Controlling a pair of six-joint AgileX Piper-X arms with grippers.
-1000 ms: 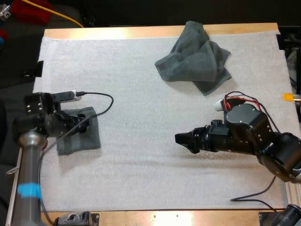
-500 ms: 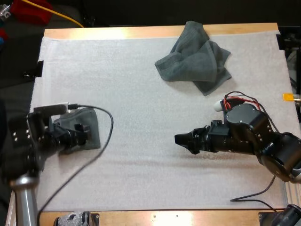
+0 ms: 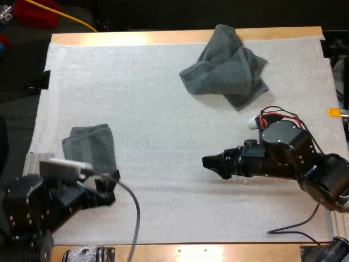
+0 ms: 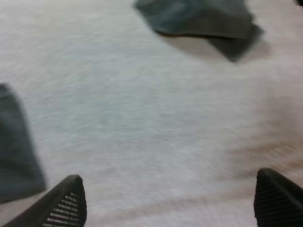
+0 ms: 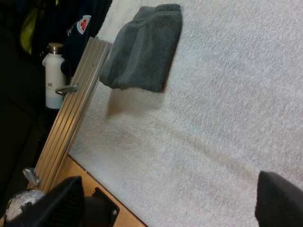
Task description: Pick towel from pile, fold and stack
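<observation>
While folded towel lies flat, pile crumpled

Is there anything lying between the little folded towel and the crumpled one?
No. In the high view, bare white mat stretches from the folded towel to the crumpled towel.

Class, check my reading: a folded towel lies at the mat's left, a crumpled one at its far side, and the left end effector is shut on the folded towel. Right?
Not quite. The left end effector is open, clear of the folded towel, as the left wrist view shows. The rest stands.
</observation>
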